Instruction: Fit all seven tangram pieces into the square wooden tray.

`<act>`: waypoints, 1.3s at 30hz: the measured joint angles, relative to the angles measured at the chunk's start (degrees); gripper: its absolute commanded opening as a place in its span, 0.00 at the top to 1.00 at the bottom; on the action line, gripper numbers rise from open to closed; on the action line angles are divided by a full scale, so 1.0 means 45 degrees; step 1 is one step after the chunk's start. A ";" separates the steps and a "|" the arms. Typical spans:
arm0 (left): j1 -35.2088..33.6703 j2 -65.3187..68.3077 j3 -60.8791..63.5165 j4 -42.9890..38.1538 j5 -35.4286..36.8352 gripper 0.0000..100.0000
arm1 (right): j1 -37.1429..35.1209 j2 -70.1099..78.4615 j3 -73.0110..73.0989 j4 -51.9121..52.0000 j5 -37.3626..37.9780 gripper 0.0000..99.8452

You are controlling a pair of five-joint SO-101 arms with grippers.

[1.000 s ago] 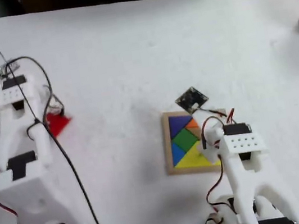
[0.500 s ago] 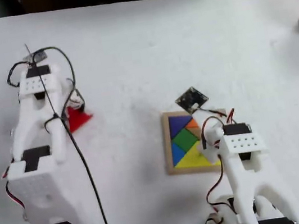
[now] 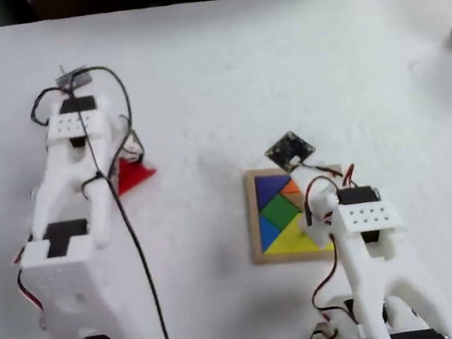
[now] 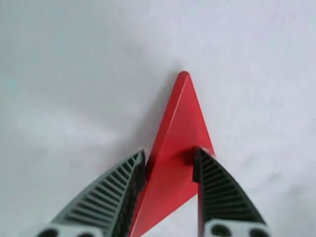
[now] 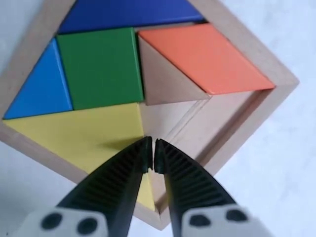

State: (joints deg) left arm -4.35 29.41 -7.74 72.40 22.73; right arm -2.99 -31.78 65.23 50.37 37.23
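Left of the tabletop's middle: red triangle [image 3: 134, 175], pinched between the fingers of the left gripper [image 4: 169, 155]. Nearer the front edge, right of centre: tray [image 3: 253, 217], partly filled with coloured pieces [image 5: 98, 66]. Over the tray: right gripper [image 5: 151, 143], fingers pressed together, holding nothing.

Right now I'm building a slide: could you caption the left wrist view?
Left pincer shut on the red triangle, with the white table behind.

I can read no word, number or sign anywhere here. The wooden tray [image 5: 266, 59] carries no print, and the red triangle [image 4: 180, 118] held in my left hand [image 4: 168, 159] is plain.
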 measured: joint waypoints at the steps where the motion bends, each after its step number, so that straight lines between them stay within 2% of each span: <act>1: 0.0117 0.0000 0.0000 -0.0059 0.0000 0.84 | 0.0000 0.0000 0.0000 0.0000 0.0000 0.98; 6: 0.0645 0.0020 -0.0430 -0.0078 0.0000 0.84 | 0.0000 0.0000 0.0000 -0.0059 0.0000 0.98; 13: 0.1446 0.0020 -0.1817 0.0918 0.0039 0.84 | 0.0000 0.0000 0.0000 -0.0059 0.0000 0.98; 23: 0.2481 0.0020 -0.1856 0.0996 0.0020 0.84 | 0.0000 0.0000 0.0000 -0.0059 0.0000 0.98; 25: 0.2481 0.0020 -0.1817 0.0996 0.0020 0.86 | 0.0000 0.0000 0.0000 -0.0059 0.0000 0.98; 28: 0.2481 0.0020 -0.1192 0.0586 0.0020 0.98 | 0.0000 0.0000 0.0000 -0.0059 0.0000 0.98; 32: 0.2481 0.0020 -0.0410 -0.0156 0.0039 0.97 | 0.0000 0.0000 0.0000 -0.0059 0.0000 0.98; 39: 0.2501 0.0000 -0.0332 -0.0215 0.0039 0.98 | 0.0000 0.0000 0.0000 -0.0059 0.0000 0.98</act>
State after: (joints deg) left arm 6.90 29.41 -9.23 71.43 22.90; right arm -2.99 -31.78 65.23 50.11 37.23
